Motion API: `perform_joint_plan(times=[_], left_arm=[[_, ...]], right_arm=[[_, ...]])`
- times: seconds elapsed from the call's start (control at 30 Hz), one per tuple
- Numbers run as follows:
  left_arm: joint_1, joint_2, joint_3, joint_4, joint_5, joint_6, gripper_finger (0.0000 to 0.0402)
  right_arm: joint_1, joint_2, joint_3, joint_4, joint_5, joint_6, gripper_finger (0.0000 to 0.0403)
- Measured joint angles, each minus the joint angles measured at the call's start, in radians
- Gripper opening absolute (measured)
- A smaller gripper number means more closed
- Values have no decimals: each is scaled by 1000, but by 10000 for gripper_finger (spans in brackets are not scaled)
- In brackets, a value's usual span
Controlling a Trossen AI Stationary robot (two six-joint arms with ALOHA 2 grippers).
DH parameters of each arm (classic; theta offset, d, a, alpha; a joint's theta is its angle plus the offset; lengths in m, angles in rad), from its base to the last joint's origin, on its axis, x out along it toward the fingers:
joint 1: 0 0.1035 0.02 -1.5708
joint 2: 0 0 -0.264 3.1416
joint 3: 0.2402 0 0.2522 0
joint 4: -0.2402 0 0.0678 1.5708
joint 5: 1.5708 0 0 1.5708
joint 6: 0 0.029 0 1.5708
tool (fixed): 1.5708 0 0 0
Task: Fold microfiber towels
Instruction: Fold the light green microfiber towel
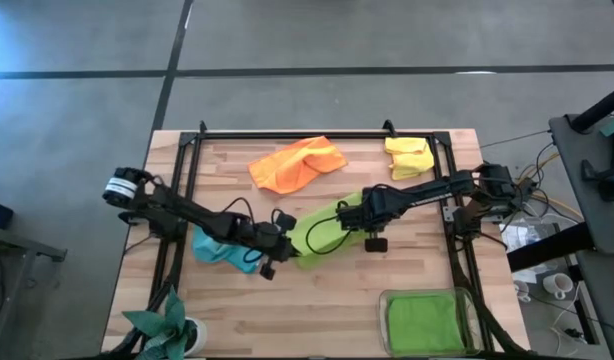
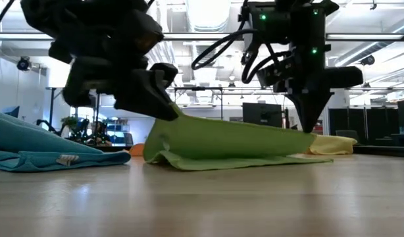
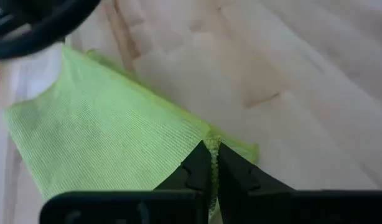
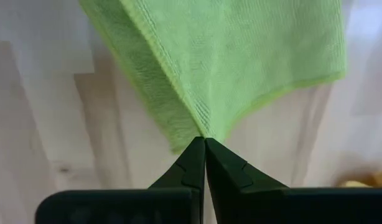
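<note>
From above, the yellow-green towel (image 1: 322, 232) lay near the middle of the wooden desk (image 1: 337, 290), with the left gripper (image 1: 290, 247) at its one end and the right gripper (image 1: 344, 217) at its other end. An orange towel (image 1: 295, 163) and a yellow towel (image 1: 408, 157) sat toward the far edge of the desk, a light blue towel (image 1: 219, 249) lay under the left arm, and a green towel (image 1: 423, 320) rested in a clear tray (image 1: 389, 298) far from a small plant (image 1: 162, 322) at the near edge. At desk height, the yellow-green towel (image 2: 235, 143) was stretched between both grippers, each end raised off the surface while its lower fold touched the wood. Through the left wrist, the left gripper (image 3: 211, 160) was clamped on a corner of that towel (image 3: 104, 137). Through the right wrist, the right gripper (image 4: 204, 149) was pinched tight on another corner of it (image 4: 228, 56).
</note>
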Motion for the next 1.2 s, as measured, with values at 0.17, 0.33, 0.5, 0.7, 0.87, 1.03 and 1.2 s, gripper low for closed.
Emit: perform_joint_plan(times=[0.17,0.33,0.5,0.7,0.87,1.03,1.2], left_arm=[[-8,8,0,1,10,0,0],[-9,41,-1,15,38,0,0],[-9,72,0,76,63,0,0],[-8,98,1,106,109,-5,13],[-8,93,0,96,111,-26,67],[-8,79,0,98,83,-26,135],[-8,79,0,57,78,-26,178]], right_arm=[[0,0,-10,-1,-27,18,9],[0,0,-29,7,-21,3,9],[0,0,-51,45,-12,2,9],[4,0,-44,75,28,6,9],[5,-1,-58,90,-60,38,9],[10,-1,-110,123,-76,62,9],[11,-1,-134,208,-77,61,9]])
